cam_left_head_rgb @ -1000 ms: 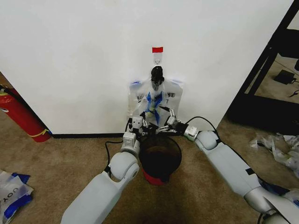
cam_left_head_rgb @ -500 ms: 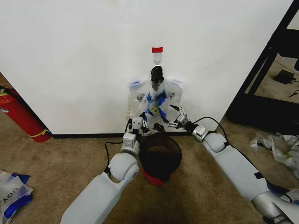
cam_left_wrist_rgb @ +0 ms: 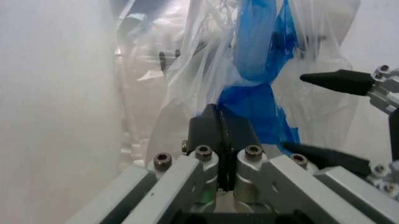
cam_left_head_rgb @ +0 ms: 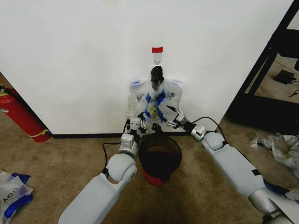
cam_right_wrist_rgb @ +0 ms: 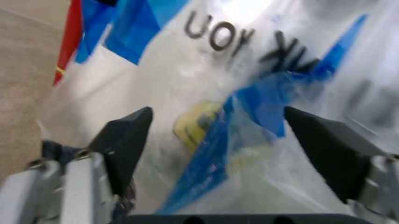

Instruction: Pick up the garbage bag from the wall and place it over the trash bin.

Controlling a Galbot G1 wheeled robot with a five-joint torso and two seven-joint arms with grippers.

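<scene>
The garbage bag (cam_left_head_rgb: 154,100) hangs on the wall (cam_left_head_rgb: 74,56) above the trash bin (cam_left_head_rgb: 160,156), left gripper (cam_left_head_rgb: 136,124) pinching its bottom, right gripper (cam_left_head_rgb: 172,116) jaws spread; lifting and draping remain.

Glossy thin plastic garbage bag (cam_left_head_rgb: 156,100); matt white wall (cam_left_head_rgb: 84,56).

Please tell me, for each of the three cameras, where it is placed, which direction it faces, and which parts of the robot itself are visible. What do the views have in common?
Head view: high on the robot, facing forward and down at the wall and trash bin; both arms show.
Left wrist view: on the left arm, facing the garbage bag; the left pincer is shut on it, the right pincer's fingertips beside.
Right wrist view: on the right arm, facing the bag's lettering; the right pincer is open.
All three share the bag.
</scene>
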